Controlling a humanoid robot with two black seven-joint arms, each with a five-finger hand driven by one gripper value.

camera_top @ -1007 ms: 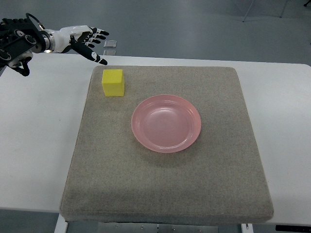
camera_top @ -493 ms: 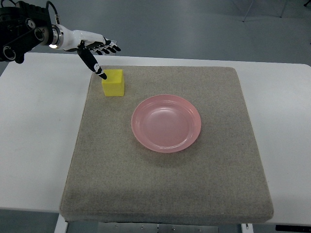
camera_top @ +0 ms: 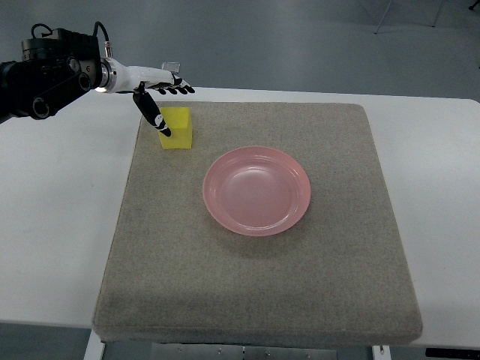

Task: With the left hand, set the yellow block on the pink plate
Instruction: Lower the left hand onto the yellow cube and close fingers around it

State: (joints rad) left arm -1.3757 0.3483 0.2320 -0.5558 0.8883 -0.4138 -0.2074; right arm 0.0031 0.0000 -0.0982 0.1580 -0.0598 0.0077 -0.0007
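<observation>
The yellow block sits on the gray mat, up and to the left of the pink plate, not touching it. The left hand is right by the block with its fingers spread wide, holding nothing, and its thumb points down across the block's left side.

Readable text: none anywhere in the top view.
Yellow block: plain faces, no print or label.
Pink plate: plain, no marking.
Grey mat: no lettering.
White table: no signs or numbers.
Left hand: no legible brand or label.
</observation>
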